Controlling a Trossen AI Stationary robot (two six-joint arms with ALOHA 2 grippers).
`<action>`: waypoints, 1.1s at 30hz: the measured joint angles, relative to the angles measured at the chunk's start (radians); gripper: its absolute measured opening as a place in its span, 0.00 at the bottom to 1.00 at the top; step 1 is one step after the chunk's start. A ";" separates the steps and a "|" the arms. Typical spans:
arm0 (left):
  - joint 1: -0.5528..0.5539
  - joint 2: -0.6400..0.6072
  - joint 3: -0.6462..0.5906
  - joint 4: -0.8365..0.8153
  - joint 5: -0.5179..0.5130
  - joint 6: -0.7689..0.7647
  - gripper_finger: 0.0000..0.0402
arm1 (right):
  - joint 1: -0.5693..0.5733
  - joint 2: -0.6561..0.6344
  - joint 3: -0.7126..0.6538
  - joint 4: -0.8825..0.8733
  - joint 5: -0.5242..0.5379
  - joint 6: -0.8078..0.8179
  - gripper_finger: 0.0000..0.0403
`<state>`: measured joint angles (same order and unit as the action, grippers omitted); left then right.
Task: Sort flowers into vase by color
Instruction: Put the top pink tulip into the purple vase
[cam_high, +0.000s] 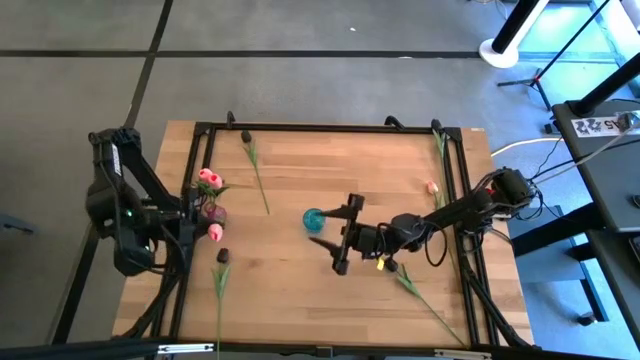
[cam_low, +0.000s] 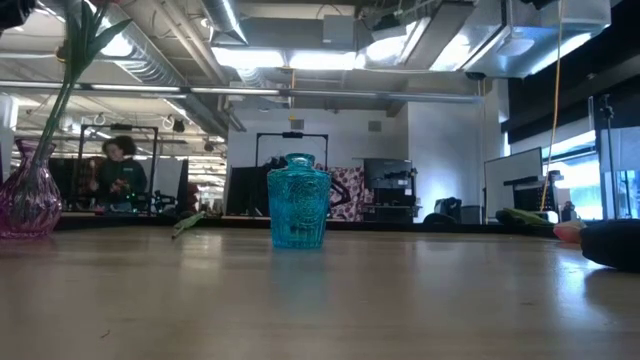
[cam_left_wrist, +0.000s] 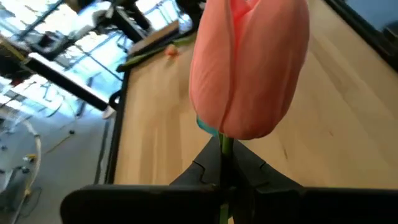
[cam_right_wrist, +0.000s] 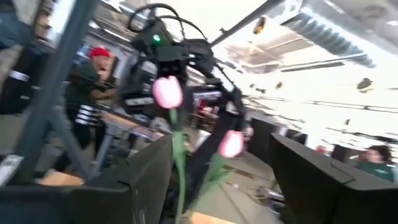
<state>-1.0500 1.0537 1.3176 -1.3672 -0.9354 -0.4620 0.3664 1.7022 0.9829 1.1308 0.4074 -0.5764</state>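
From above, the wooden table (cam_high: 330, 290) shows both arms at once. The left gripper (cam_high: 205, 232) sits at the table's left edge, next to a purple vase (cam_high: 213, 212) that already has a pink flower (cam_high: 208, 177) in it. The right gripper (cam_high: 335, 240) reaches to the middle of the table, just beside a small blue vase (cam_high: 313, 218). Its jaws stand wide apart with nothing between them.

The top view also shows flowers lying flat: a dark tulip (cam_high: 254, 160) near the far edge, another dark tulip (cam_high: 221, 275) near the front left, a small pink bud (cam_high: 432, 187) by the right rail, and a green stem (cam_high: 428, 303) near the front right.

The low view shows what the top view cannot: the blue vase (cam_low: 299, 201) stands upright, and the purple vase (cam_low: 28, 197) has long green stems rising out of it. A person shows far behind the table.

The left wrist view is the only one that shows the grip up close. A pink tulip (cam_left_wrist: 249, 65) fills it, and the jaws are squeezed tight on its green stem, just under the bud.

The right wrist view looks through its own wide jaws at two pink tulips (cam_right_wrist: 168, 92) well apart from it, with the left arm behind them.
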 joint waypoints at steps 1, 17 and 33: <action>-0.005 0.000 0.023 -0.023 0.027 -0.006 0.01 | 0.000 -0.001 0.000 0.003 0.013 -0.005 0.66; -0.014 0.024 0.240 -0.204 0.143 0.153 0.00 | 0.000 -0.001 0.000 0.072 0.131 -0.010 0.66; -0.083 -0.044 0.178 -0.204 0.034 -0.057 0.01 | 0.001 0.001 0.000 -0.010 0.124 0.184 0.66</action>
<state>-1.1333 1.0100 1.4956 -1.5717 -0.9016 -0.5186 0.3672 1.7035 0.9829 1.1206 0.5311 -0.3923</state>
